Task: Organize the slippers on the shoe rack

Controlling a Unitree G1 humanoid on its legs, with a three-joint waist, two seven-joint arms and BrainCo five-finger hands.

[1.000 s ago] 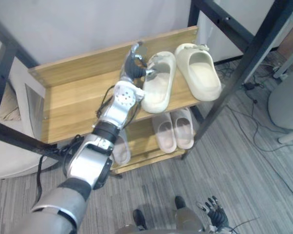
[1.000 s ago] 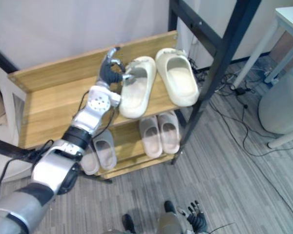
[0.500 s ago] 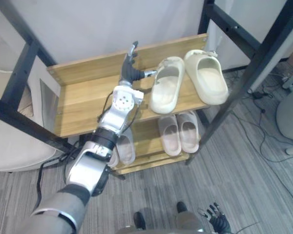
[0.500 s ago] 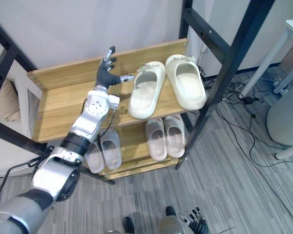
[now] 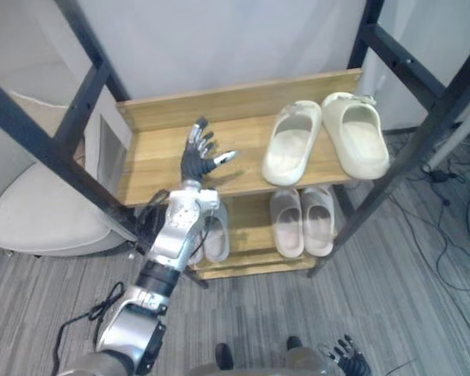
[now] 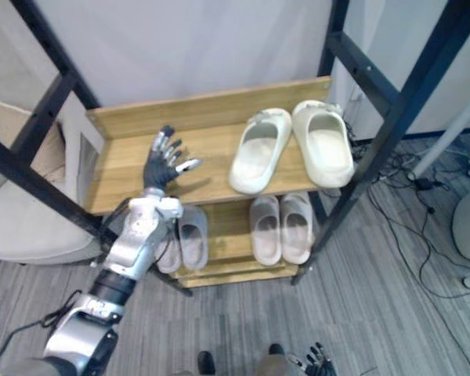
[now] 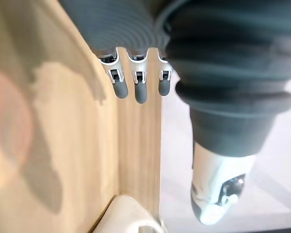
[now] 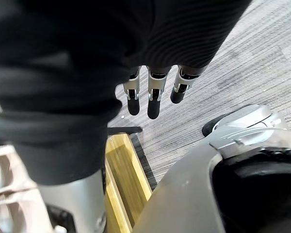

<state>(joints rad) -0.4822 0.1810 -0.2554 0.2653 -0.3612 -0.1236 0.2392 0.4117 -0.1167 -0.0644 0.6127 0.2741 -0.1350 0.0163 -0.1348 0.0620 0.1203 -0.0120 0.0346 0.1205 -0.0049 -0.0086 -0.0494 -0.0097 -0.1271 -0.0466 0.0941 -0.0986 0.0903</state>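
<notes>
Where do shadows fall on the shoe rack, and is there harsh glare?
Left eye view: the open left hand casts a shadow on the top shelf beneath it; the slippers on the lower shelf sit in the top shelf's shade. Left wrist view: that shadow shows as soft dark patches on the wood beside a cream slipper. No harsh glare on the wood.

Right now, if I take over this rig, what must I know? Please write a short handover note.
Left hand: open, holds nothing, over the bare left part of the top shelf, apart from the slippers.
Right hand: open, idle, hanging low, away from the shelves.
Cream slippers: both at the right end of the top shelf, side by side; the left one lies slightly angled.
Lower shelf: pale pink pair and grey pair, each side by side.
Done: all slippers are on the shelves.
Left: perhaps straighten the angled cream slipper.
</notes>
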